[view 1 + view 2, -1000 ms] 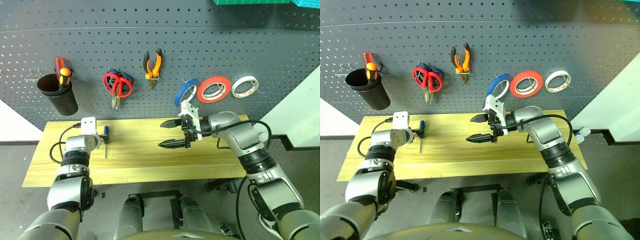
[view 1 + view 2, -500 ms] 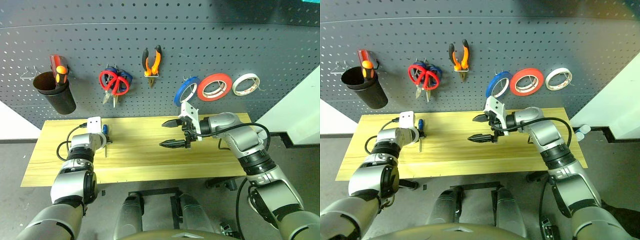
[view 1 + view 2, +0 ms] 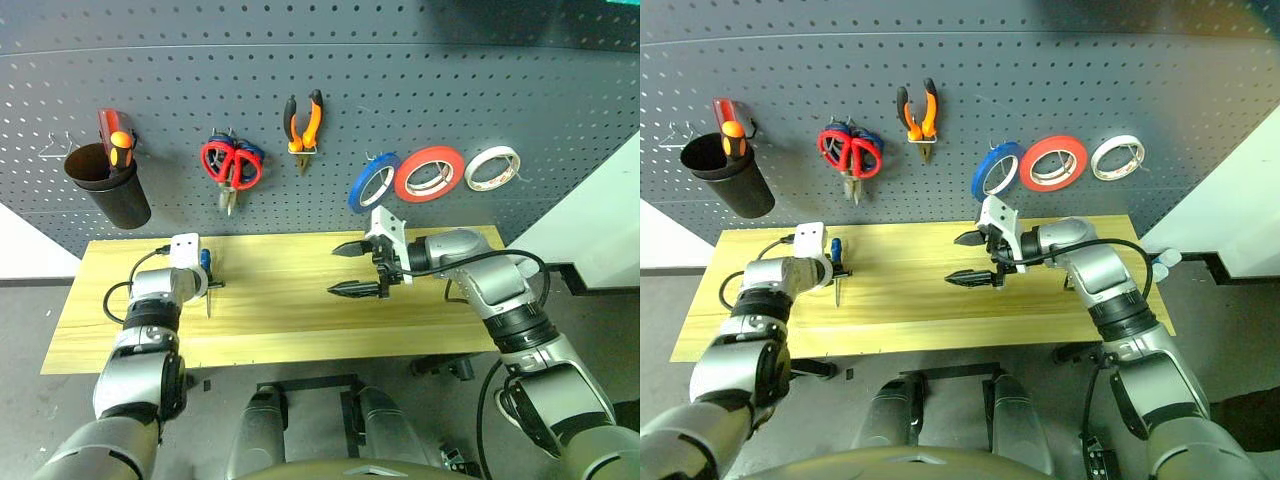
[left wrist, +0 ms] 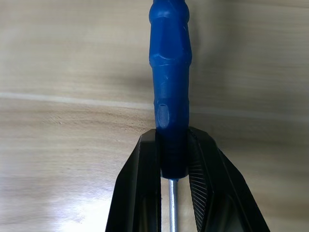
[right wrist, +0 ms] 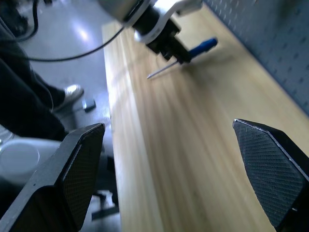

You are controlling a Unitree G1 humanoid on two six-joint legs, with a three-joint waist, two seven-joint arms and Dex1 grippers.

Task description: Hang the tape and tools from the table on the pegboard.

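Gripping: left jaws [image 4: 174,159], spread a second ago, now pinch the blue screwdriver [image 4: 170,87] at the handle's base, above the worktop [image 3: 280,320].
Right jaws [image 3: 352,268]: spread, empty.
Meaning: last tool secured; pegboard [image 3: 400,90] hanging remains.
Already hung: tape [image 3: 428,175], pliers [image 3: 305,122], scissors [image 3: 230,165].

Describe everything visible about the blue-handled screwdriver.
The screwdriver is small, with a glossy blue, plastic-looking handle shaped in ridges and a thin bare steel shaft. The left gripper is shut on the handle's lower end, just above the shaft. It sits over the left part of the wooden table; whether its tip touches the wood cannot be told.
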